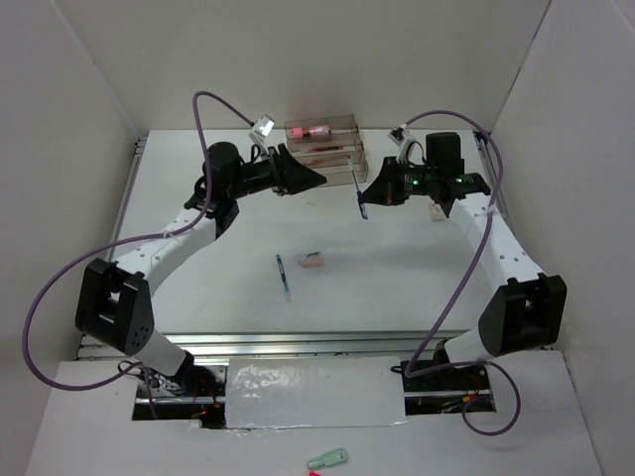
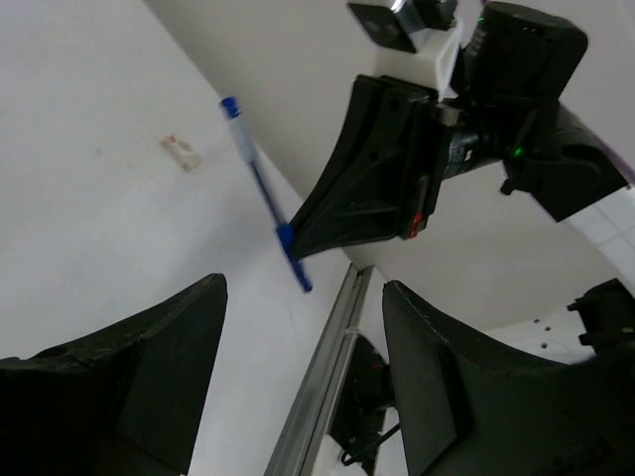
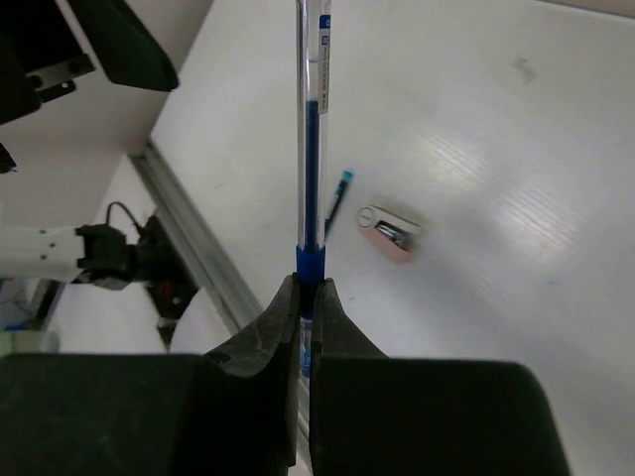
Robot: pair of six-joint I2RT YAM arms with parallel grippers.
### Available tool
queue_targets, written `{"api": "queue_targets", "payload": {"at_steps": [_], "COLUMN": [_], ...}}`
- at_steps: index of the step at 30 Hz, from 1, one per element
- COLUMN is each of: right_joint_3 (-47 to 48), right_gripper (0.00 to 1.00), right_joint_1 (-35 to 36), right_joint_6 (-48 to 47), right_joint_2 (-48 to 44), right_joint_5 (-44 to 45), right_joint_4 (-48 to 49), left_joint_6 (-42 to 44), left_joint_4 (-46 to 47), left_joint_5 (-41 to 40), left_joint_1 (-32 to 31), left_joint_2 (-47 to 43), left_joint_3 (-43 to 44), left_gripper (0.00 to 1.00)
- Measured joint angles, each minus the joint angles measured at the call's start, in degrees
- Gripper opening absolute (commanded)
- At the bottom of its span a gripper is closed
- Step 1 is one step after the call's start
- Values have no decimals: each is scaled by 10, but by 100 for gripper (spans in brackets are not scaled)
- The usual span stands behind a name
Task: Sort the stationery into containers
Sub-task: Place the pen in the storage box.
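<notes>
The right gripper (image 3: 308,297) pinches a thin blue pen (image 3: 310,149) above the bench's (image 1: 198,288) far middle, its long axis running far-to-near seen from overhead. The left gripper (image 2: 303,377) is spread. A clear smoky-tinted stepped plastic organiser (image 1: 347,127) at the far edge holds a pink item (image 1: 316,130) in its rearmost compartment.

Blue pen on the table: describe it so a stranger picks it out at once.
On the white table, look near the middle. The blue pen lies flat there, just left of a pink eraser. The other pen is up in the right gripper.
</notes>
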Motion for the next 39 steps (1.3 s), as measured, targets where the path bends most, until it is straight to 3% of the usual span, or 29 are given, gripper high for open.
{"api": "queue_targets", "payload": {"at_steps": [11, 25, 27, 28, 29, 30, 31, 33, 36, 39], "right_joint_3": [-2, -2, -2, -2, -2, -2, -2, -2, -2, -2], "right_gripper": [0, 0, 11, 28, 37, 43, 50, 52, 52, 52], "right_joint_1": [48, 48, 48, 47, 45, 43, 40, 27, -18, -71], "right_joint_6": [138, 192, 193, 192, 194, 195, 194, 186, 158, 111], "right_joint_2": [-29, -30, -30, -30, -30, -30, -30, -30, -31, -33], "right_joint_5": [-65, -85, -85, -86, -87, -87, -89, -90, -84, -62], "right_joint_4": [89, 116, 119, 120, 120, 120, 119, 113, 91, 54], "left_joint_6": [-19, -30, -38, -43, -43, -42, -28, 10, 158, 356], "left_joint_4": [14, 4, 11, 14, 14, 8, -10, -50, -179, -281], "left_joint_5": [-21, -25, -24, -23, -22, -22, -21, -27, -88, -208], "left_joint_1": [-42, -72, -72, -72, -72, -71, -69, -61, -49, -54], "left_joint_2": [47, 54, 54, 54, 55, 57, 63, 85, 148, 217], "left_joint_3": [59, 76, 76, 77, 79, 83, 97, 142, 284, 431], "left_gripper": [66, 27, 15, 8, 0, 0, 0, 0, 0, 0]}}
